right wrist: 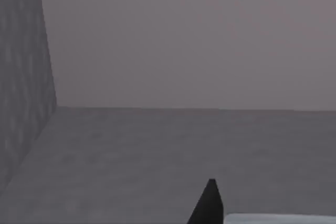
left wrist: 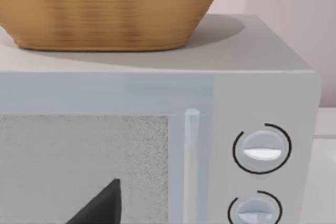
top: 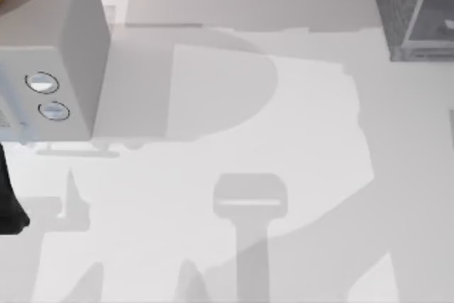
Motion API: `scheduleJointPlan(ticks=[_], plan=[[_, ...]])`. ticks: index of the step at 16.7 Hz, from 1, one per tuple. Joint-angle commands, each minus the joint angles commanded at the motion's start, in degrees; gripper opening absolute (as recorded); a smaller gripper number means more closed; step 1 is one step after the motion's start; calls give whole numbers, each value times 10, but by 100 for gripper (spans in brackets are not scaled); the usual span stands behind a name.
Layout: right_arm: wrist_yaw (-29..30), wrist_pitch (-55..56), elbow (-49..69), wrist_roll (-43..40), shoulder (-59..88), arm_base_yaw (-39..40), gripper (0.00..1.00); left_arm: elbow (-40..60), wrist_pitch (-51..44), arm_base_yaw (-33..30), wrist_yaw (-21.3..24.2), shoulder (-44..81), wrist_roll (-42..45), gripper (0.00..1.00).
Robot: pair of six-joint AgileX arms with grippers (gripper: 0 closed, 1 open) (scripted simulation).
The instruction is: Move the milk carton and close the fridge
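Fridge [top: 411, 8] at far right corner of the bench [top: 298, 147].
Pale box with two dials [top: 53, 54] at left, basket [left wrist: 105, 9] on top; state of both grippers impossible to tell.

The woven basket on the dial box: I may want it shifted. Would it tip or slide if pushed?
The basket has a broad base, so it would probably slide, not tip. Its woven wall suggests it is light, and the box top looks smooth.
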Motion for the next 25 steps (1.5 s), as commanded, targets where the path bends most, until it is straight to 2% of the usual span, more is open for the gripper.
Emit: scheduleJointPlan(ticks=[13, 25], plan=[[0, 0, 0, 0, 0, 0, 98, 0, 0, 0, 0, 0, 0, 100], [1, -9, -9, 2, -18, 2, 100, 0, 0, 0, 0, 0, 0, 100]])
